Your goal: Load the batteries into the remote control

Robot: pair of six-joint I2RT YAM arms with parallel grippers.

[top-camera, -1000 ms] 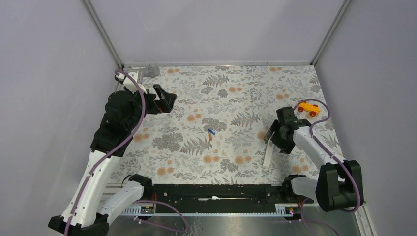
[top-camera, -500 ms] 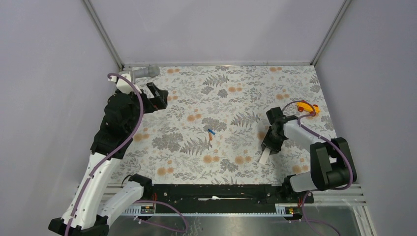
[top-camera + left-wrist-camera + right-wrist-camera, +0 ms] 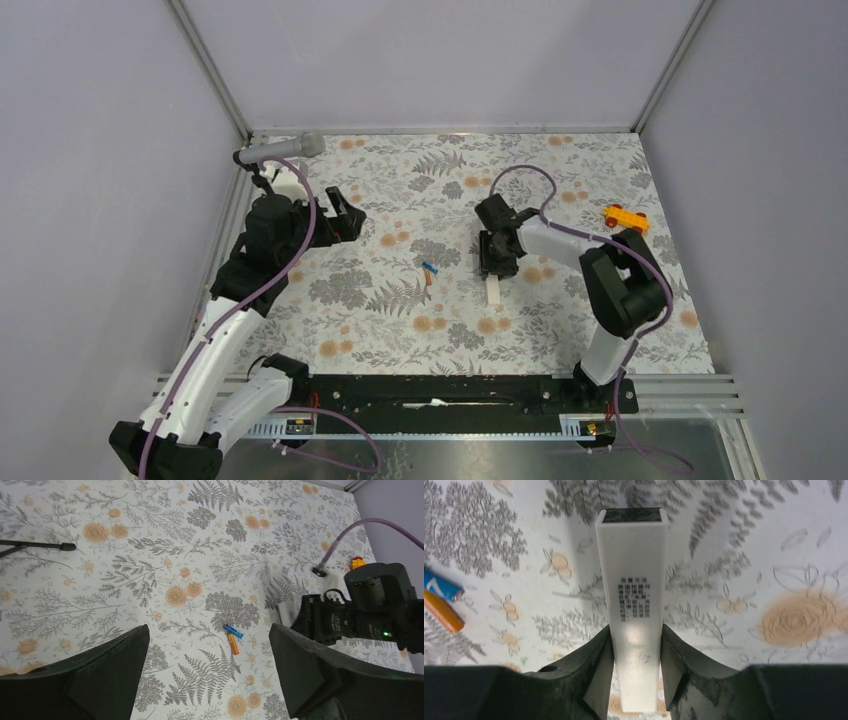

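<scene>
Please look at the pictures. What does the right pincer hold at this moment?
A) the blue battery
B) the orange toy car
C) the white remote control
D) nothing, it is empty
C: in the right wrist view the right pincer is closed on both sides of the white remote control, while the batteries lie loose beside it.

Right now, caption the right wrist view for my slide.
Right end effector grips the white remote control; blue and orange batteries lie on the floral tablecloth at left.
</scene>
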